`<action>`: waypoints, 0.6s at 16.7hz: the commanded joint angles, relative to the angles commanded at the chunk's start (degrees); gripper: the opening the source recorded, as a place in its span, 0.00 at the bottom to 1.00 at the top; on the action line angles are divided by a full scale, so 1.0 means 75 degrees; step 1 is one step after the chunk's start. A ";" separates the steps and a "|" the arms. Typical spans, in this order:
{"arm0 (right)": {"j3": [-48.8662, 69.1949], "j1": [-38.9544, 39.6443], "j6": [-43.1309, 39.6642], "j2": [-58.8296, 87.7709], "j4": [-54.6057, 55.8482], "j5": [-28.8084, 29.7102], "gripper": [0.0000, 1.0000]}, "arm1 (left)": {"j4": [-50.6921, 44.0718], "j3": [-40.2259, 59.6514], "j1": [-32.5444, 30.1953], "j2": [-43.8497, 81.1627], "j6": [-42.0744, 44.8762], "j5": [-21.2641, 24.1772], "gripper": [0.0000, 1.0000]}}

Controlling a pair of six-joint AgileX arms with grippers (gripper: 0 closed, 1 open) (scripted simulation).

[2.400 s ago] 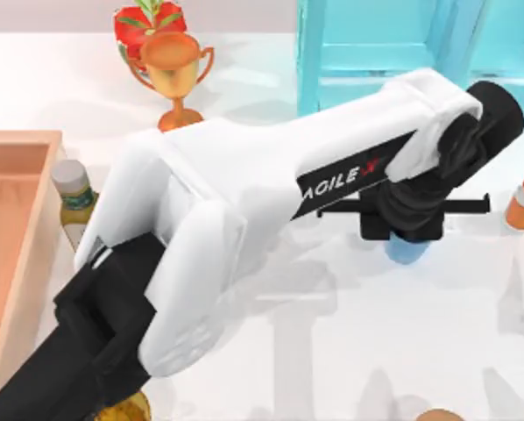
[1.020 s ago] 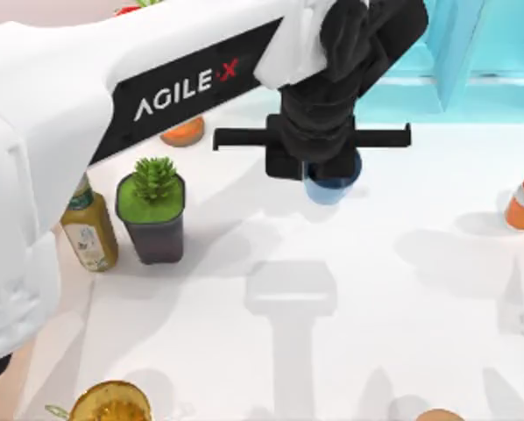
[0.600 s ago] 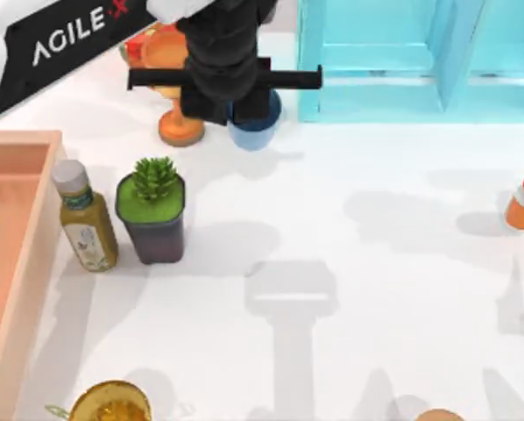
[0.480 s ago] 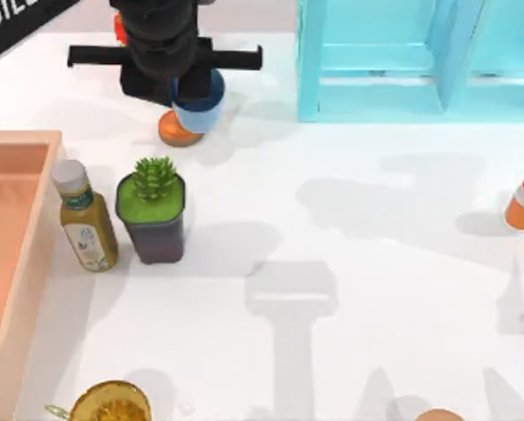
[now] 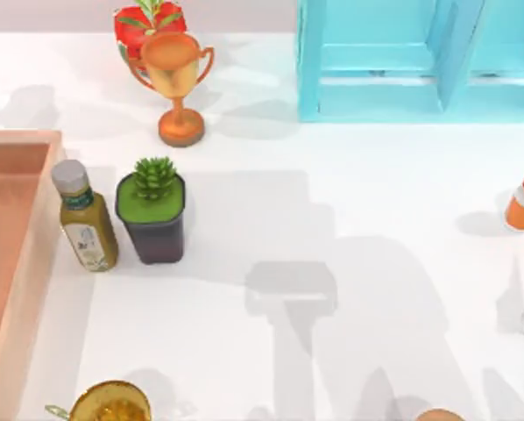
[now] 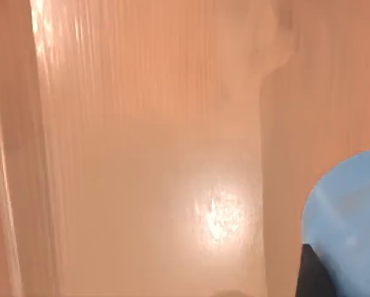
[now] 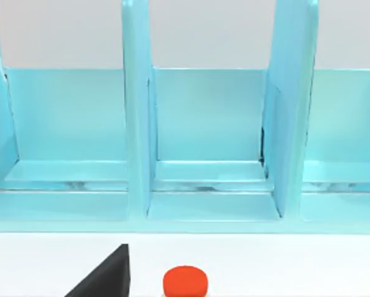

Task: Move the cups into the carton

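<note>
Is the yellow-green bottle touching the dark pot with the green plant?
Apart. The top view shows a strip of white table between the bottle and the pot.

A white table (image 5: 350, 219) bears soft grey shadows, with a turquoise shelf unit (image 5: 402, 57) at its far edge.
</note>
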 joint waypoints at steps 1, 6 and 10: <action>0.0000 0.0000 0.0000 0.0000 0.0000 0.0000 1.00 | -0.0169 -0.0152 0.0472 -0.0139 0.0442 0.0130 0.00; 0.0000 0.0000 0.0000 0.0000 0.0000 0.0000 1.00 | -0.0816 -0.0671 0.2062 -0.0664 0.1930 0.0713 0.00; 0.0000 0.0000 0.0000 0.0000 0.0000 0.0000 1.00 | -0.0878 -0.0715 0.2189 -0.0711 0.2055 0.0776 0.00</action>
